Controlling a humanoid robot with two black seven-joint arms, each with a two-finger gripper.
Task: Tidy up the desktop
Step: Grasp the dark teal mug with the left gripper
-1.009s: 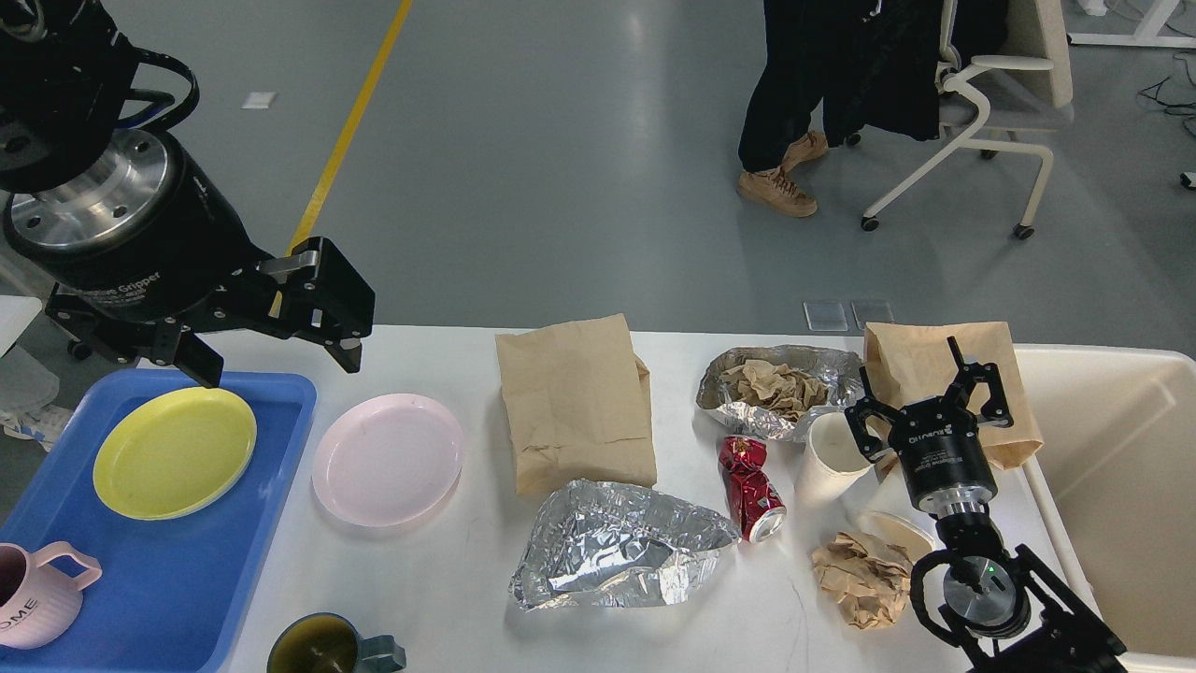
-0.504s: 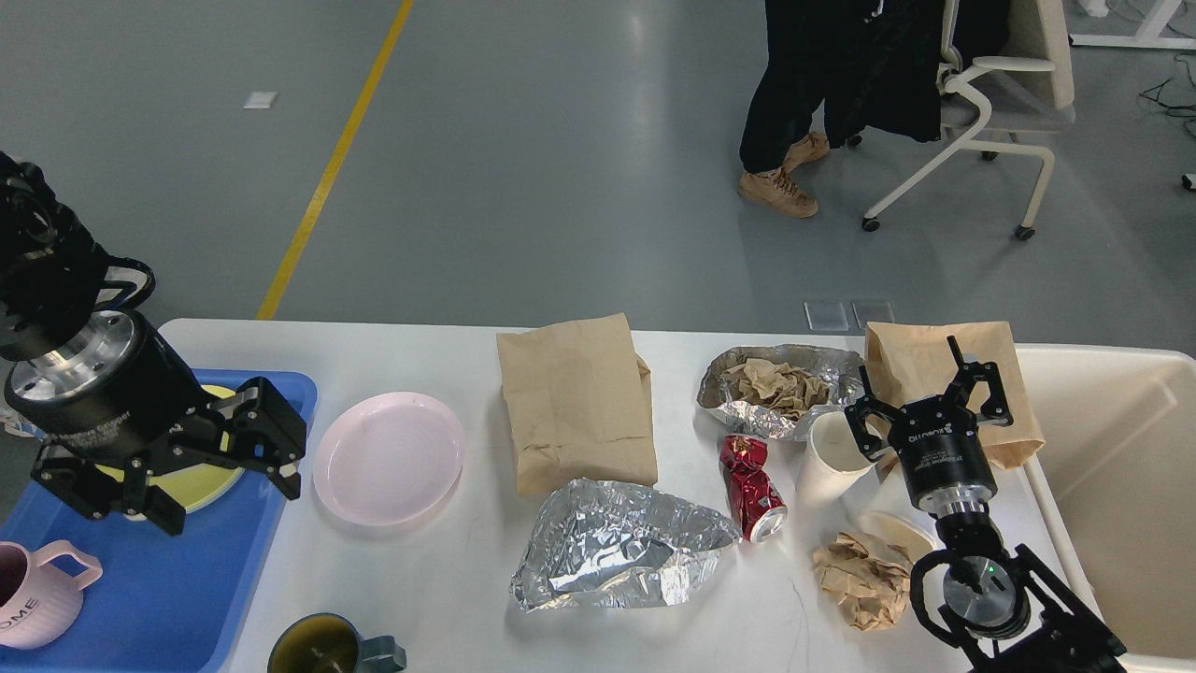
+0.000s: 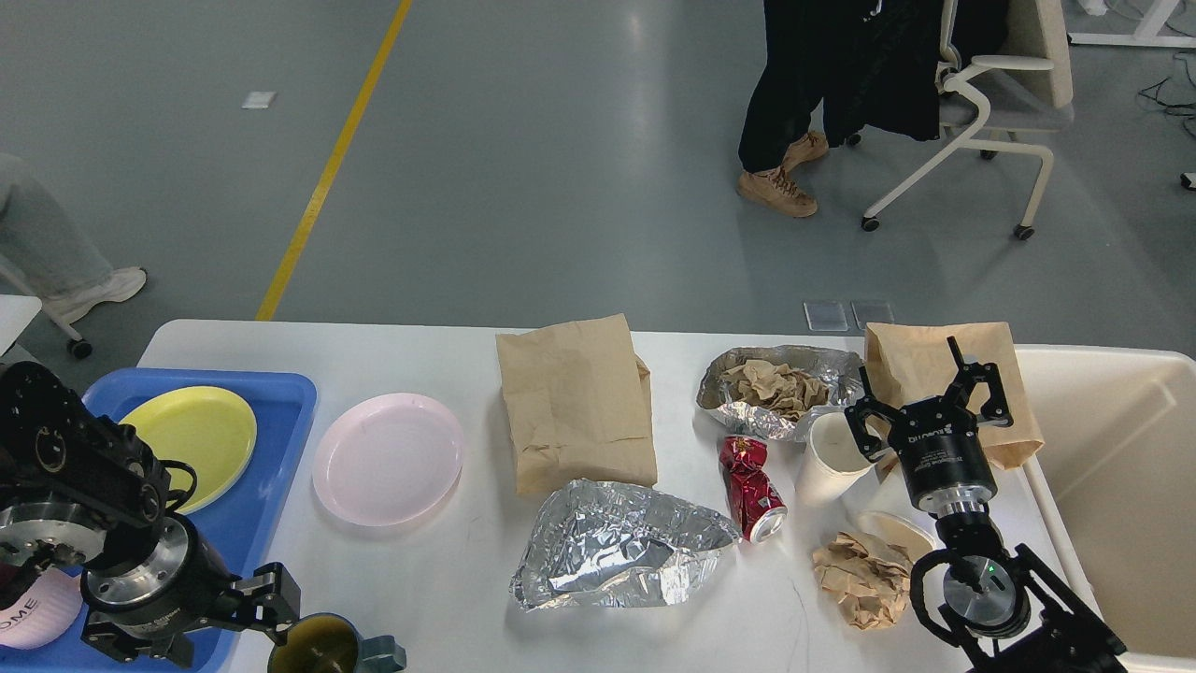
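Much of the desktop [image 3: 448,579] is cluttered yet, and it fills the lower half of my head view, wider than anything on it; dishes lie to my left and rubbish to my right. A yellow plate [image 3: 192,439] already sits in the blue tray [image 3: 280,439] at the left edge, with a pink mug [image 3: 33,617] at the tray's near end, partly behind my arm; a pink plate [image 3: 388,458] lies just beside the tray on bare table, and a dark green mug [image 3: 327,645] stands at the near edge. Further right come a flat paper bag [image 3: 575,402], a foil sheet [image 3: 617,551], a crushed red can [image 3: 752,486], a foil dish [image 3: 785,388] holding crumpled paper, a white paper cup [image 3: 832,453] and a brown paper wad [image 3: 864,579]; the cream bin [image 3: 1112,486] waits beyond the table's right end.

I judge the dish-sorting step is in hand; my left gripper [image 3: 220,622] is low by the tray's near corner, just beside the green mug, fingers spread and holding nothing. My right gripper [image 3: 930,397] hovers over the cup and a second paper bag [image 3: 934,360], fingers apart, empty. Next I would want the left fingers square around the mug's wall or handle before closing; the tray edge is close enough to snag.
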